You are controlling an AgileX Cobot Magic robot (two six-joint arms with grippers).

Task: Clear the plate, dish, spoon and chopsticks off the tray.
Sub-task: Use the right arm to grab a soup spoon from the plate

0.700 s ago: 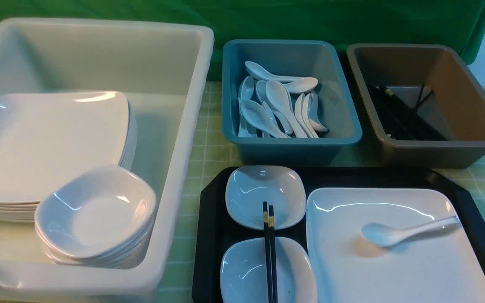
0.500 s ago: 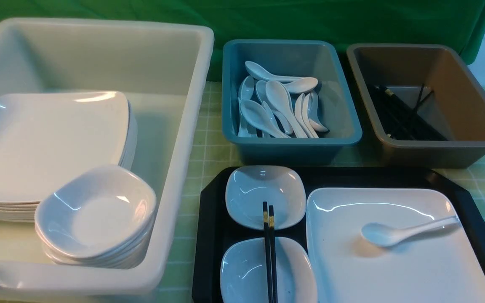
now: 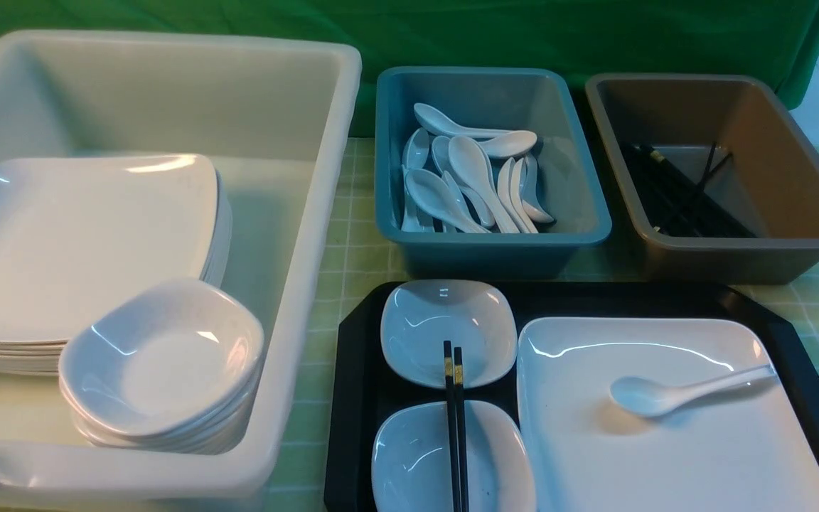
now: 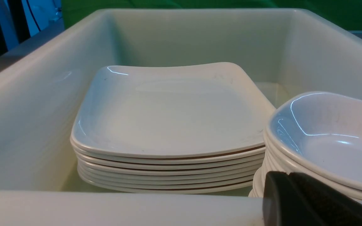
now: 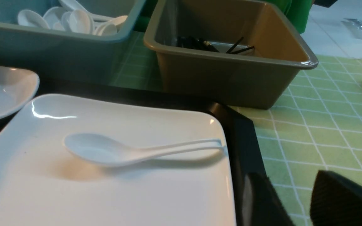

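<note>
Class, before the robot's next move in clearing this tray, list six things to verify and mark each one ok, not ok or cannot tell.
1. Access to the spoon: ok, it lies alone on the plate.
2. Is the plate bare for lifting: not ok, the spoon is on it.
3. Access to the chopsticks: ok, they lie across two small bowls on the tray.
4. Is the right gripper open and empty: ok.
5. Is the left gripper open: not ok, shut.
6. Room in the teal tub for a spoon: ok.
</note>
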